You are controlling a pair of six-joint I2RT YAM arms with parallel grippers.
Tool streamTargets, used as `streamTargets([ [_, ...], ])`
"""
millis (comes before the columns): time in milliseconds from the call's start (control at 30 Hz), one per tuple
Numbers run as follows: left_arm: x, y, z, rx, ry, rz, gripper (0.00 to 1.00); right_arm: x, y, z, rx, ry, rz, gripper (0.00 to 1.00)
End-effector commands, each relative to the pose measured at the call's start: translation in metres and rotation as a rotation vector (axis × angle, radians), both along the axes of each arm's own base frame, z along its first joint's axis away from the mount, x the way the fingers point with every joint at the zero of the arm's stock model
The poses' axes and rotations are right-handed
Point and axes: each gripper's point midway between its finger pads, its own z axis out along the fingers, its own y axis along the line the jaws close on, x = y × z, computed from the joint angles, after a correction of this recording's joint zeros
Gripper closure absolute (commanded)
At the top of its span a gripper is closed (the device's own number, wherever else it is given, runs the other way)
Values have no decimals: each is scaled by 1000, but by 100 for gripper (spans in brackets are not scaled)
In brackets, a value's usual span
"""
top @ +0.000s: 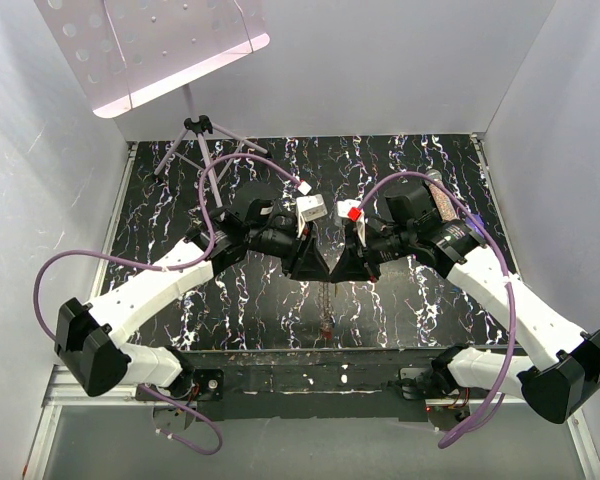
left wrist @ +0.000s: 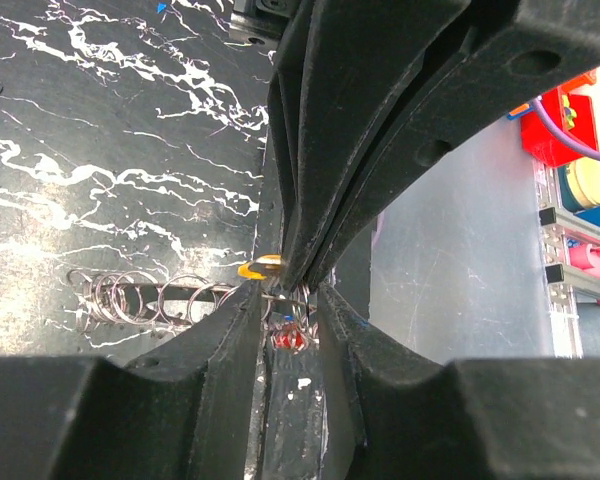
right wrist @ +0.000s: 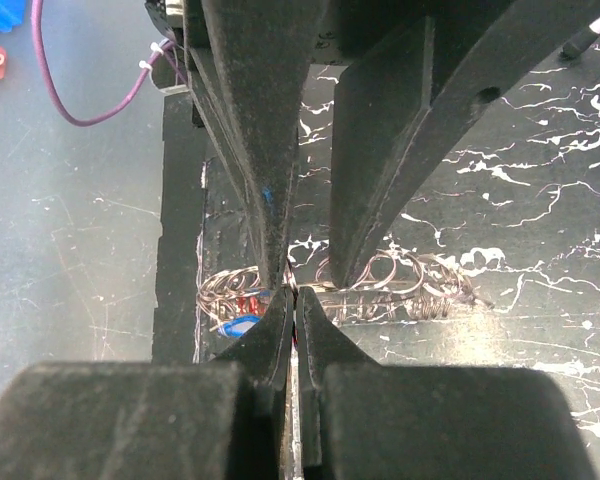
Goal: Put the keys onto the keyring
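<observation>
One small tripod point(top: 205, 150) stands at 11 o'clock on the black marbled table point(top: 250, 310). There are two arms, and the left one reaches in from 8 o'clock. The left gripper point(left wrist: 288, 296) points sideways high above the table's middle with its two fingers apart, a clear gap between them, one on each side of the other gripper's tip. Whether they touch any wire I cannot tell. One keyring point(right wrist: 380, 285), a row of linked wire loops too tangled to count, hangs in the air there and trails toward 6 o'clock. Three keys show beside it:
- one yellow-orange key point(left wrist: 259, 267), just beside a left fingertip
- one blue key point(right wrist: 238, 326)
- one red key point(left wrist: 292, 341)

The right gripper point(right wrist: 292, 297) comes in from 4 o'clock and is pinched tight on a loop of the keyring. At 2 o'clock lie one tube of beads point(top: 443, 203) and one purple pen point(top: 470, 225).
</observation>
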Motion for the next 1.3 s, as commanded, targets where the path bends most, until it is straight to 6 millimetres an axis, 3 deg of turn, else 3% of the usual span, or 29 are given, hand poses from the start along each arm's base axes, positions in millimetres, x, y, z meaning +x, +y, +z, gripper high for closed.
streamTargets([
  [0, -3, -4, 12, -17, -21, -28, 73, -1, 3, 16, 63, -27, 15, 99],
  [167, -4, -4, 12, -16, -22, -35, 80, -1, 3, 16, 65, -22, 14, 99],
  [300, -6, -4, 10, -11, -17, -53, 100, -2, 2, 16, 67, -20, 12, 99],
  [600, -7, 3, 19, -45, -81, -25, 100, -1, 1, 25, 93, -4, 1, 99],
  [700, -9, 4, 23, -69, -82, -14, 100, -4, 1, 29, 109, 1, 13, 94],
  [933, -10, 7, 29, -138, -64, 44, 100, -9, -2, 47, 156, -13, 29, 60],
  [1267, 0, 12, 47, -322, -20, 180, 100, -19, -10, 64, 248, -119, 66, 51],
])
